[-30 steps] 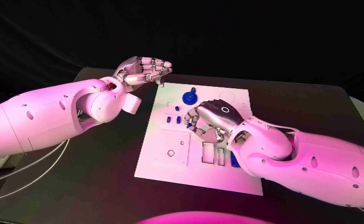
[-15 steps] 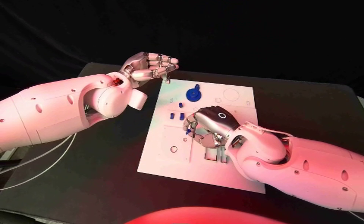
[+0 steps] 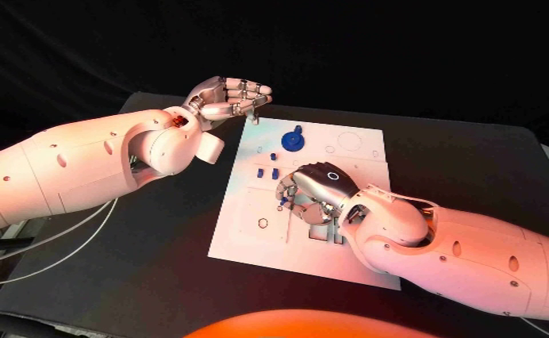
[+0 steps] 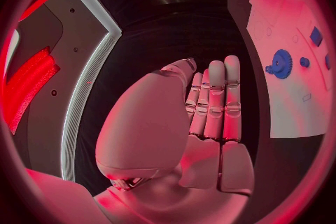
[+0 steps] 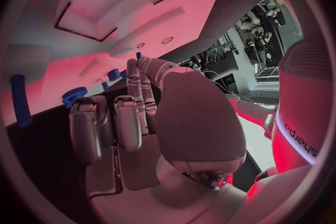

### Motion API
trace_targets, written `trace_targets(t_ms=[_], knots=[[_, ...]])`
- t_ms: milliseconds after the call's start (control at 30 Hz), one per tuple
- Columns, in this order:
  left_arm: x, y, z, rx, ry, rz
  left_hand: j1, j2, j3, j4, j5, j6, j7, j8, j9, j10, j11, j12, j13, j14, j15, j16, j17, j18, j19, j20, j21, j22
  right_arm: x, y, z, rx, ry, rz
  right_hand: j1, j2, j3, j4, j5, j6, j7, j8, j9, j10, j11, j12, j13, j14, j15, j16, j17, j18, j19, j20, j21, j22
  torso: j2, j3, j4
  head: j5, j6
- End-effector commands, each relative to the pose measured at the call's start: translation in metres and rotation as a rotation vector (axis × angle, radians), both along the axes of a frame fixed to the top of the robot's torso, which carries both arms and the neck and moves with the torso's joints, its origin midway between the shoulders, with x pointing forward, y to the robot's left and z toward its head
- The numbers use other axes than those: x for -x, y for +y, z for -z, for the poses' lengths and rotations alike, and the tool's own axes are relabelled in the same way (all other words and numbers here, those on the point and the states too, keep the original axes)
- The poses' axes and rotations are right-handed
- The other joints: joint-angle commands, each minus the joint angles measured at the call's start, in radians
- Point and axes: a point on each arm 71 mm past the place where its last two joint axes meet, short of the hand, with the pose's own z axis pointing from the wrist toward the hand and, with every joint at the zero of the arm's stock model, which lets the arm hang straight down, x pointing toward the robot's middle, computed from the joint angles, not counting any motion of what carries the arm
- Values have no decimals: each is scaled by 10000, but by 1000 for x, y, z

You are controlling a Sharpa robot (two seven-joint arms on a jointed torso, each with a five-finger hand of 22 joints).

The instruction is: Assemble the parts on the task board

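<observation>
Head view: white rectangular task board [image 3: 258, 231] lies flat mid-frame on the black bench [image 3: 137, 274].

Left robot hand [image 3: 229, 100] hangs in the air, upper left of centre, just off the board's top-left corner, fingers curled in together. Only its own thumb tip hangs below the fingers; the hand looks empty.

Right robot hand [image 3: 311, 191] is palm-down over the board's middle, fingers bent toward the surface; its grip is hidden.

Round blue gear-like part [image 3: 293, 141] sits near the board's top edge, small blue pieces [image 3: 266, 173] just below it.
</observation>
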Motion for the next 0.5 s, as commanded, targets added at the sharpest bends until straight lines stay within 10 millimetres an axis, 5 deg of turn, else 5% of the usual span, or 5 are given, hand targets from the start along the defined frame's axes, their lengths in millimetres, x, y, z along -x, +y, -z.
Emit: trace_targets(t_ms=[33, 500], knots=[[0, -2, 0, 85, 18, 69, -47, -75, 71, -6, 55, -87, 5, -37, -13, -66, -26, 28, -11, -58, 27, -63, -9, 56, -7, 14, 14, 9, 2, 2, 3, 153, 109, -222, -60, 39, -14, -46, 53, 41, 47, 73, 13, -22, -80, -50, -16, 579, -88, -35, 445, -183, 780, -56, 45, 2377, 4, 3, -1, -2, -23], [0, -2, 0, 76, 41, 78, -72, -76, 80, -2, 54, -95, 8, -36, -15, -77, -23, 34, -12, -62, 32, -63, -15, 56, -13, 20, 11, 8, 5, 5, 10, 165, 278, -256, -81, 48, -14, -46, 55, 33, 48, 73, 18, -21, -78, -59, -17, 579, -86, -35, 445, -182, 778, -55, 41, 2375, 8, 10, 1, 72, -77]])
